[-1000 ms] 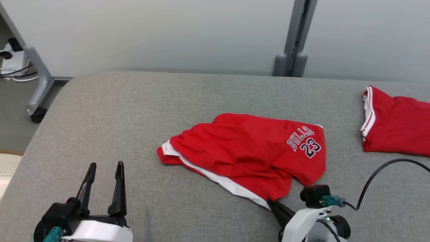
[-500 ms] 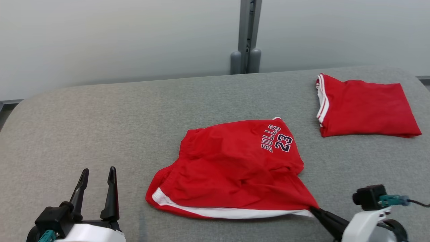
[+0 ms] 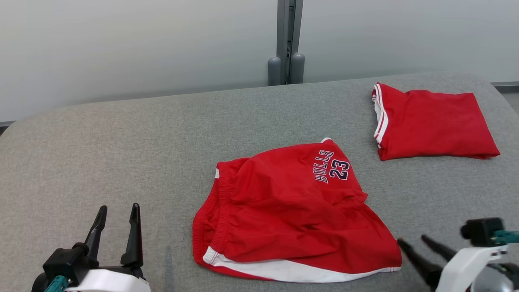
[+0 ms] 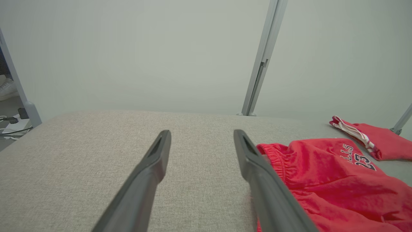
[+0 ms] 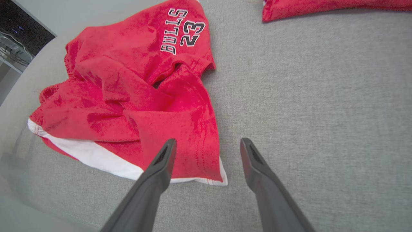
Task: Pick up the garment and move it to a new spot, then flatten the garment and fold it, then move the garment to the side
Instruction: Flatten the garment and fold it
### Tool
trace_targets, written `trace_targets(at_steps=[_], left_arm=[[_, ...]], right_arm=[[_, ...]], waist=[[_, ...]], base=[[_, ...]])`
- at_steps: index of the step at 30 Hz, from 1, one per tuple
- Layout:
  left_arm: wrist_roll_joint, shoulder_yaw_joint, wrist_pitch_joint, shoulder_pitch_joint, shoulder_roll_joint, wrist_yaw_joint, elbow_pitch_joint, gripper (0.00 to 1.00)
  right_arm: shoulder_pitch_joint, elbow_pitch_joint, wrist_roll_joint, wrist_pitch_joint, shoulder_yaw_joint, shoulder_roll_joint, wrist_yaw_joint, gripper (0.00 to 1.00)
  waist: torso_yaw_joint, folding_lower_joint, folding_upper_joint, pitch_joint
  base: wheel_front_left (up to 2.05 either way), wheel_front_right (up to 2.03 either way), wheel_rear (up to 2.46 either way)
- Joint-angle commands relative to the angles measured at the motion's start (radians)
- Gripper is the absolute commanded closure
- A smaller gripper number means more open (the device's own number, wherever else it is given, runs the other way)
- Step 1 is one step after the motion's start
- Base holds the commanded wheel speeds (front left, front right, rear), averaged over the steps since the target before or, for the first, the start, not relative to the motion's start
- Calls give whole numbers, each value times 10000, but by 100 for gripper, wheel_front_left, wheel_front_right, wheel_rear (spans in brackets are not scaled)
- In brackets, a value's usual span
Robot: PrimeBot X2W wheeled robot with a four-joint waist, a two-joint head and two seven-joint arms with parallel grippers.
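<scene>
The left gripper (image 3: 118, 208) hovered low with its two fingers apart and nothing between them, above a bare stretch of the grey cushion top (image 3: 121, 138). Near its right finger, but not touching it, lay the red shorts (image 3: 292, 211). They were loosely rumpled, with the gathered waistband (image 3: 221, 190) turned toward that gripper and the white hem band (image 3: 284, 271) along the near edge. Just beside the hem's right corner sat the right gripper (image 3: 411, 239), its fingers spread and empty. The corner lay a little ahead of its fingertips; whether the left finger brushed the cloth could not be told.

The shorts looked thin, light and limp. They would likely sag and fold over themselves once lifted, and a pinch on a single layer might slip. The stitched hem corners or the elastic waistband seemed the firmest places to grip, one in each gripper, so that the cloth could be drawn taut and laid flat.

The cushion top was woven, matte and slightly soft, so it would probably drag on the cloth rather than let it slide. Well ahead and to the right of the right gripper rested a folded red garment (image 3: 429, 121) with white stripes. Beyond everything stood a pale wall (image 3: 121, 40) with a grey post (image 3: 286, 36)
</scene>
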Motion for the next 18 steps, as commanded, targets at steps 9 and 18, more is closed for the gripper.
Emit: trace_targets(at_steps=[9, 18], left_arm=[[7, 76, 37, -52, 218, 184, -467, 0], [4, 22, 9, 45, 176, 307, -1033, 0]], right_arm=[[226, -1662, -1446, -2222, -2417, 1168, 6, 0], [311, -1884, -3352, -5376, -2336, 2467, 6, 0]], waist=[[8, 0, -1, -126], [-1, 0, -1, -204]], base=[[0, 0, 0], [0, 0, 0]])
